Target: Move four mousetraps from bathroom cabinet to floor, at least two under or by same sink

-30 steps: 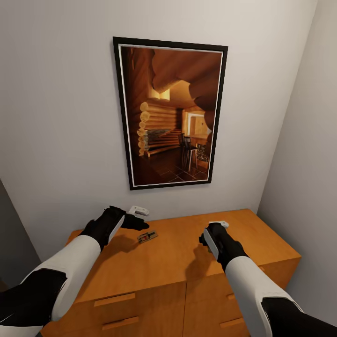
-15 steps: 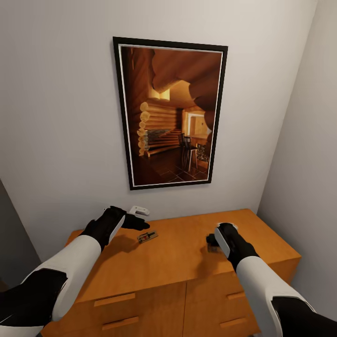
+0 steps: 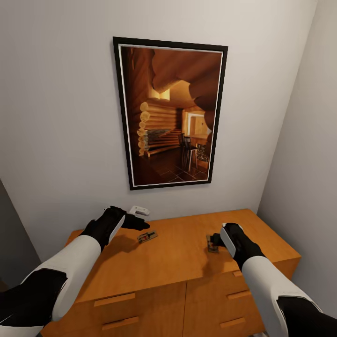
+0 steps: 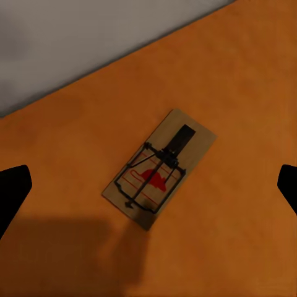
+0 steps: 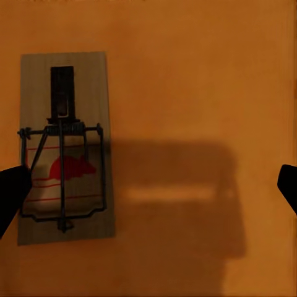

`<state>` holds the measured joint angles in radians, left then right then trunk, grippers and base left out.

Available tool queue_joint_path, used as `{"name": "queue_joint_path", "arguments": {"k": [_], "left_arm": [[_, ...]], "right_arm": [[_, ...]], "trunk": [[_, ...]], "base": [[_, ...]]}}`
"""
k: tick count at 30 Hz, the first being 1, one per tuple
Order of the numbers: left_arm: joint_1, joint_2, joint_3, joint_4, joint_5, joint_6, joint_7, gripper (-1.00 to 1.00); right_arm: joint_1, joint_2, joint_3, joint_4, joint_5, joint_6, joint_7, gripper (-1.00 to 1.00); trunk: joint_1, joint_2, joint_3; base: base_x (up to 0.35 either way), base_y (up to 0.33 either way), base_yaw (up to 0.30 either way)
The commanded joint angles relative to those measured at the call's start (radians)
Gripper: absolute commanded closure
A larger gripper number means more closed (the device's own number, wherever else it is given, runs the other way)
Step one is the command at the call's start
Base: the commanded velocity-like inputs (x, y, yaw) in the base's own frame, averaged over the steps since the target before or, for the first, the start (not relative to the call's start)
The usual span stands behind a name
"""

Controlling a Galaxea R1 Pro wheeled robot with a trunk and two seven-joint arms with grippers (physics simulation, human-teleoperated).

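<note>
Two mousetraps lie flat on the top of the orange-brown cabinet point(image 3: 178, 262). One mousetrap point(image 3: 147, 237) point(image 4: 159, 168) lies just right of my left gripper point(image 3: 138, 219) point(image 4: 148, 189), whose black fingertips point(image 4: 12, 192) stand wide apart either side of the trap, above it. The other mousetrap point(image 3: 212, 244) point(image 5: 65, 147) lies beside my right gripper point(image 3: 220, 239) point(image 5: 148, 192). That gripper is open and hovers over the wood, off to one side of the trap, with one fingertip point(image 5: 13, 189) over the trap's edge. Neither gripper holds anything.
A large framed picture point(image 3: 169, 112) hangs on the white wall behind the cabinet. A second wall point(image 3: 309, 154) closes in on the right. Drawer fronts with wooden handles point(image 3: 114, 299) face me below the top.
My right gripper has moved right and toward the cabinet's front, uncovering the mousetrap that now lies just to its left. The left arm and its trap have not moved.
</note>
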<state>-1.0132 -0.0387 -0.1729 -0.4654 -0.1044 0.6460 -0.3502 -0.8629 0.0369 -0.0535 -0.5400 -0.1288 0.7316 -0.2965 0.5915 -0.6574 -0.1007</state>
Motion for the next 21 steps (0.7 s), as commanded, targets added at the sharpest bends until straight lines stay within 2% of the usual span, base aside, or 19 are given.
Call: {"name": "queue_joint_path", "arguments": {"k": [1,12,21], "left_arm": [[-0.001,0.000,0.000,-0.001,-0.011,0.002,-0.007,-1.00],[-0.001,0.000,0.000,-0.001,-0.011,0.001,-0.008,-1.00],[-0.001,0.000,0.000,-0.001,-0.011,0.000,-0.008,-1.00]], "right_arm": [[-0.001,0.000,-0.003,-0.001,-0.011,0.002,-0.008,-1.00],[-0.001,0.003,-0.001,-0.003,-0.012,0.002,-0.007,-1.00],[-0.006,0.021,0.001,-0.005,-0.020,0.005,-0.006,-1.00]], "trunk": [[0.000,-0.002,-0.002],[0.000,-0.002,-0.002],[0.000,-0.002,-0.002]], "base": [[0.000,0.000,0.000],[0.000,0.000,0.000],[0.000,0.000,0.000]]}}
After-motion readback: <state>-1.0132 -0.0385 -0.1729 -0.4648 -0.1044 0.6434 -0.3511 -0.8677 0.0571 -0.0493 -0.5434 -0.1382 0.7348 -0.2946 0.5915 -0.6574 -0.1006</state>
